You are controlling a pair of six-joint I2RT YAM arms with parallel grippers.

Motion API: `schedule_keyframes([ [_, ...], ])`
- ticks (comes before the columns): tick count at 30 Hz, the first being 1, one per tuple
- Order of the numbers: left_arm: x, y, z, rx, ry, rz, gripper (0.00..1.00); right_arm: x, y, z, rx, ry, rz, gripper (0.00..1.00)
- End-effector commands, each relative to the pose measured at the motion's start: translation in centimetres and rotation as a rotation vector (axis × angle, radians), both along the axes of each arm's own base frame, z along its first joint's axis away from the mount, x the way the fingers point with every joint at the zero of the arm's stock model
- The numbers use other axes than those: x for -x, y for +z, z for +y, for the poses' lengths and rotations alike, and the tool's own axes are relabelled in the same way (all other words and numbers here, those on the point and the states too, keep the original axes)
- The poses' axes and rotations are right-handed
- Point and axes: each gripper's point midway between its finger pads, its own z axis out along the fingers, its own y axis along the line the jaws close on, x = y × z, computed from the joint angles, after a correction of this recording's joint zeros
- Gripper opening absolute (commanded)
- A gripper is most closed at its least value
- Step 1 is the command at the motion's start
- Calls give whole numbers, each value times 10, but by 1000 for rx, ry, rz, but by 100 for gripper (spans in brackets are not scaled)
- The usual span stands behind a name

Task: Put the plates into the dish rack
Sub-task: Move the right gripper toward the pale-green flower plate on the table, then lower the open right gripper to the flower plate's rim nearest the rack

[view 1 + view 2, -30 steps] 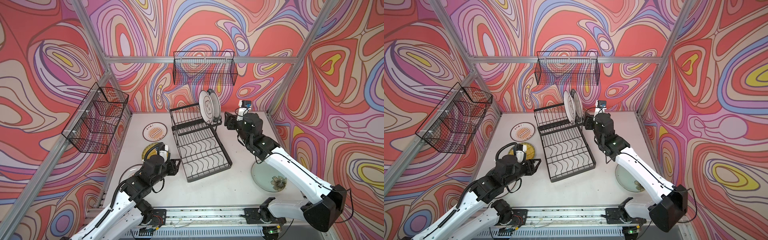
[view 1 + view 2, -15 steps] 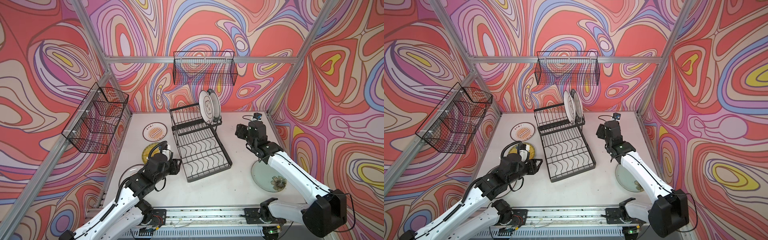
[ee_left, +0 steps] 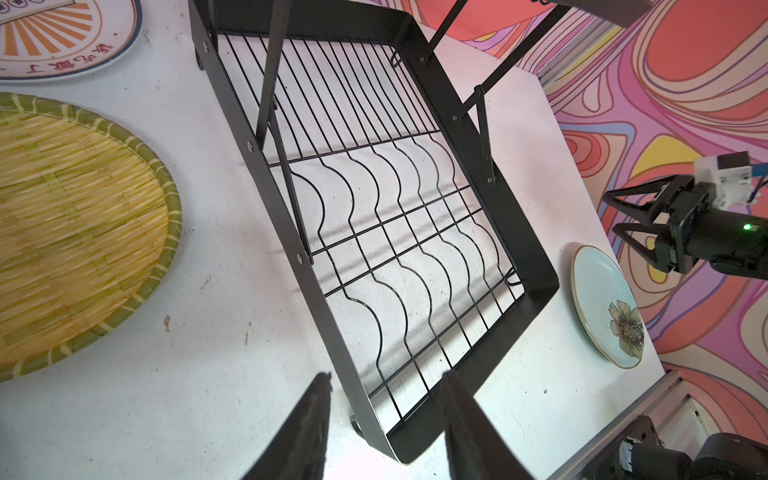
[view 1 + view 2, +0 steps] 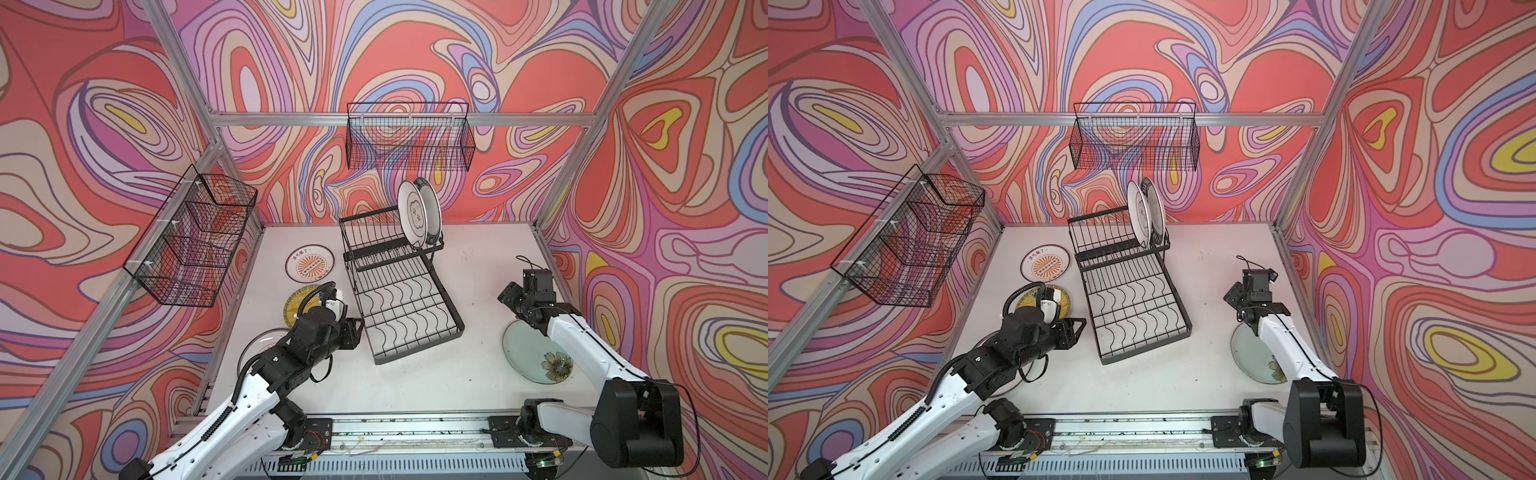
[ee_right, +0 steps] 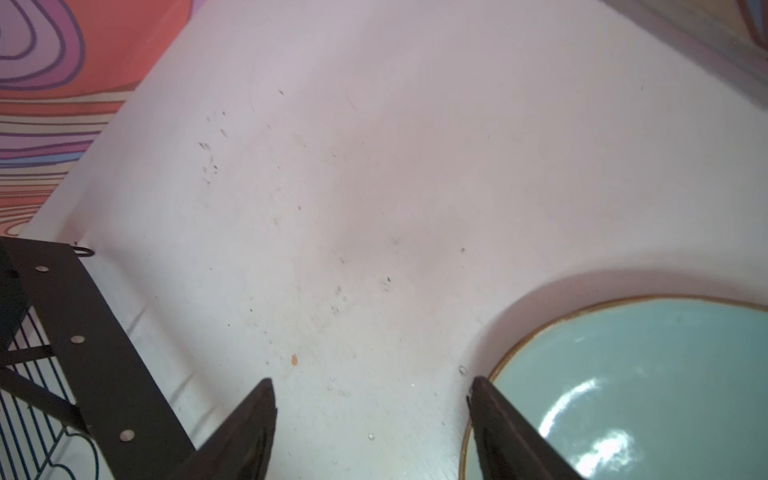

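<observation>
2 of 6 plates are already standing on edge in the raised tier of the dish rack (image 3: 521,249): the cloud-outline white one (image 4: 413,216) in front, the dark-rimmed one (image 4: 434,212) right behind it, touching or not I can't tell; the low wavy-wire tray is sitting empty; 4 are lying flat on the bench (image 4: 478,257) w/ nothing gripping them: the orange sunburst plate (image 4: 309,262) left of the rack, the yellow woven plate (image 3: 75,216) near it on the robot's side, a 3rd plate (image 4: 270,334) mostly hidden under the left arm so its pattern isn't showing, and the pale green floral plate (image 4: 528,353) well apart on the right; left pincer (image 3: 387,376) is hanging spread and empty by the rack's near-left corner; right pincer (image 5: 370,382) is hovering spread and empty over bare bench between rack and green plate, one finger just beside that plate's rim; so approx a third done, w/ the green plate prob the right arm's next pick
</observation>
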Motion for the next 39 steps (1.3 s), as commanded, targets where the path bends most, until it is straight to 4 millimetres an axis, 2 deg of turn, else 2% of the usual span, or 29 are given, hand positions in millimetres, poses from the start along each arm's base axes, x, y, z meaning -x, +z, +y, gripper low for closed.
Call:
schedule_keyframes([
  [1, -1, -2, -9, 9, -37, 5, 47, 10, -8, 4, -76, -7, 22, 75],
  [8, -4, -8, -16, 21, -50, 14, 47, 27, -31, 6, -157, -13, 66, 74],
  [15, -1, -7, -12, 13, -48, 10, 47, 27, -43, 6, -191, -8, 77, 71],
  [23, 2, -7, -7, 7, -36, 2, 47, 25, -57, 6, -223, -7, 86, 70],
  [39, 1, -1, -7, 14, -31, -7, 47, 0, -60, 14, -294, 19, 35, 68],
])
